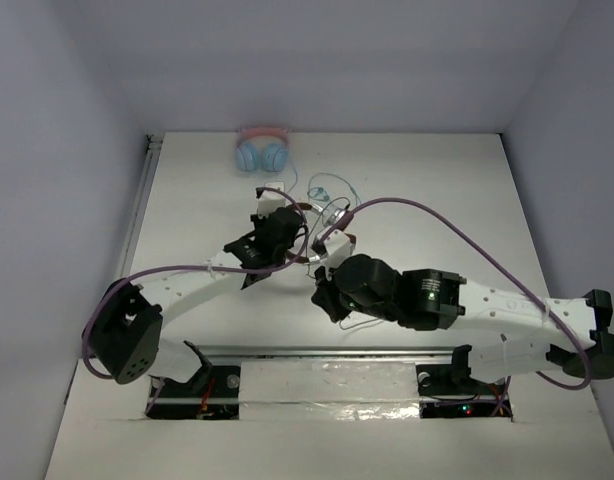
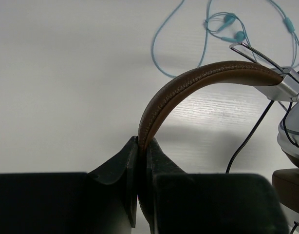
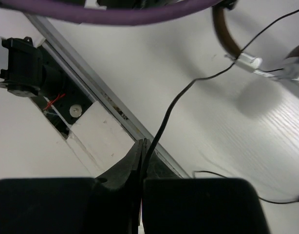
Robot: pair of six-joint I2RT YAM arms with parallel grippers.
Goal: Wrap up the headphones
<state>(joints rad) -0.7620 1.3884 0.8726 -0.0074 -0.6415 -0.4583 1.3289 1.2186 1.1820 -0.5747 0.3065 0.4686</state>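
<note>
The headphones (image 1: 332,240) are held up over mid-table between the two arms, brown headband and silver cups. My left gripper (image 1: 285,222) is shut on the brown headband (image 2: 203,78), which arches up and right out of the jaws to a silver ear cup (image 2: 293,131). In its own wrist view the left gripper (image 2: 142,144) pinches the band near its middle. The thin dark cable (image 3: 174,105) runs from the headphones (image 3: 227,39) down into my right gripper (image 3: 143,144), which is shut on it. Seen from above, the right gripper (image 1: 327,298) sits just in front of the headphones.
Pink-and-light-blue headphones (image 1: 262,150) stand at the back edge, a teal earbud cable (image 2: 227,24) looped on the table just behind the brown set. A metal rail (image 3: 105,102) runs along the near table edge. A purple arm cable (image 1: 437,215) arcs over the right side.
</note>
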